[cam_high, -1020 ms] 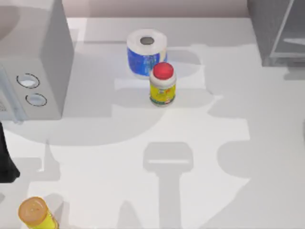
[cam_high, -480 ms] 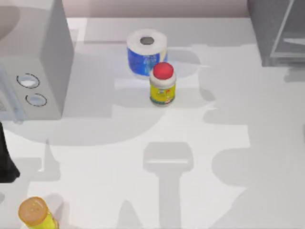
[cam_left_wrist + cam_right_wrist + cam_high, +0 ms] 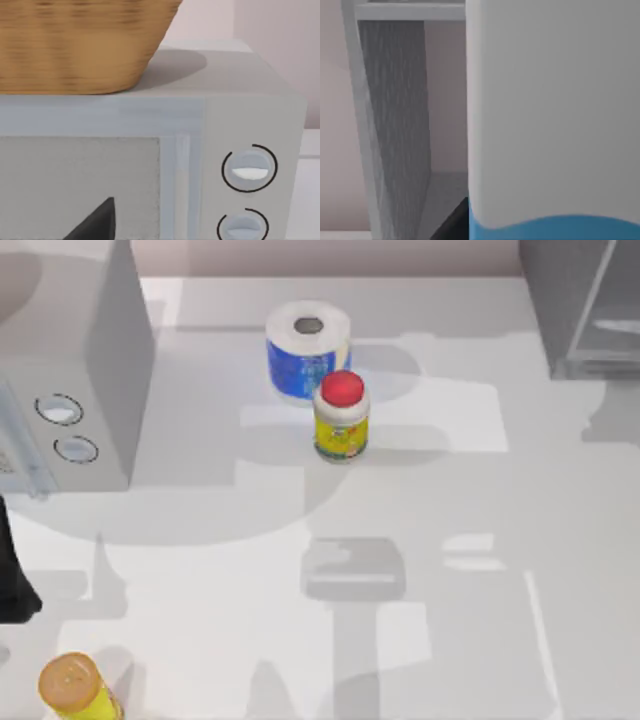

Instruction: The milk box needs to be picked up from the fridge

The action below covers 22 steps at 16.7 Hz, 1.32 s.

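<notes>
On the table [image 3: 200,640] there are two bottles. One bottle is yellow with a red cap [image 3: 342,418], near the middle of the far edge. The other yellow bottle has an orange cap [image 3: 72,687] and stands at the near left corner. There is one blue-and-white paper roll [image 3: 307,348], just behind the red-capped bottle. One light grey box with two round dials [image 3: 70,370] stands at the far left corner, and one woven basket [image 3: 75,45] sits on top of it. One dark grey fridge [image 3: 585,305] is at the far right corner. One milk box [image 3: 555,120], white above and blue below, is seen close in the right wrist view.
</notes>
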Each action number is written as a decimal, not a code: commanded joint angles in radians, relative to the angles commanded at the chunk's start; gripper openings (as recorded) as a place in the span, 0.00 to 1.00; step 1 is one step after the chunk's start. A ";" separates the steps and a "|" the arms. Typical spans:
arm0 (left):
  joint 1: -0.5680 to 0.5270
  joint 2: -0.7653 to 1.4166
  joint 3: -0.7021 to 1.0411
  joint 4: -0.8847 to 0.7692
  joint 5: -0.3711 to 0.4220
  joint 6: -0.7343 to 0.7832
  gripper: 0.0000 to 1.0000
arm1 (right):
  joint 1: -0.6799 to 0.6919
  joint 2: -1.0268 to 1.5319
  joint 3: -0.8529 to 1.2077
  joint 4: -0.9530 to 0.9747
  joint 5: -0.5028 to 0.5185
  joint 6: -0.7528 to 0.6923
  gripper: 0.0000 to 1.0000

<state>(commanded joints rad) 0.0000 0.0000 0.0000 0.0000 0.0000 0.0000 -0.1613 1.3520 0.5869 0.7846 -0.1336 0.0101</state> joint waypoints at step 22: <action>0.000 0.000 0.000 0.000 0.000 0.000 1.00 | 0.158 -1.348 -0.585 -0.783 0.132 -0.008 0.00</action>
<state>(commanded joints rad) 0.0000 0.0000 0.0000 0.0000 0.0000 0.0000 -0.0030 0.0042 0.0021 0.0016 -0.0013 0.0020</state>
